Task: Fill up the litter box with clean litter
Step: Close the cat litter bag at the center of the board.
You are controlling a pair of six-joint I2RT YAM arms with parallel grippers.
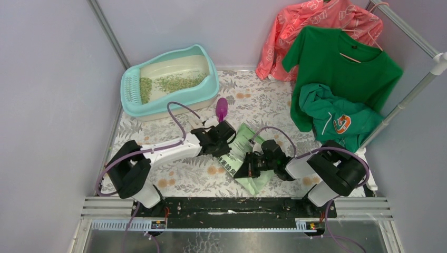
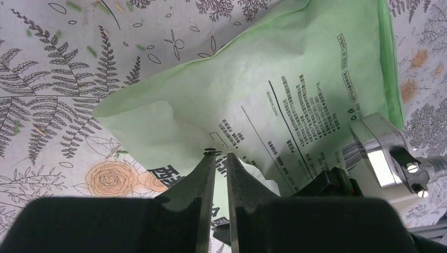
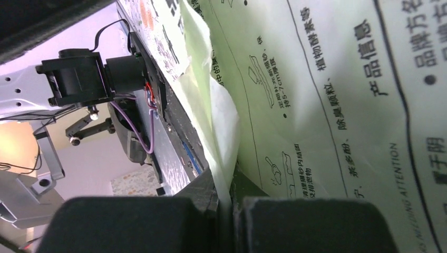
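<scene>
Plain pale lilac walls (image 1: pixel 47 79), evenly lit, close in the table (image 1: pixel 263 97) on its left and far sides. The table wears a cloth of grey ferns and orange roses. By its right edge a white clothes rail (image 1: pixel 411 96) holds a coral top (image 1: pixel 311 26), a green T-shirt (image 1: pixel 342 63) and a teal hoodie (image 1: pixel 329 113).

Black-and-white arms (image 1: pixel 163 150), purple cables (image 1: pixel 182 104)

On the fern-and-flower printed table (image 1: pixel 253 100): the litter box (image 1: pixel 129 89) at upper left, a purple scoop (image 1: pixel 222 109) near centre, a light green bag (image 1: pixel 240 145) just below. Scattered on the cloth beside the bag, stray grains of clean litter (image 2: pixel 92 51).
</scene>
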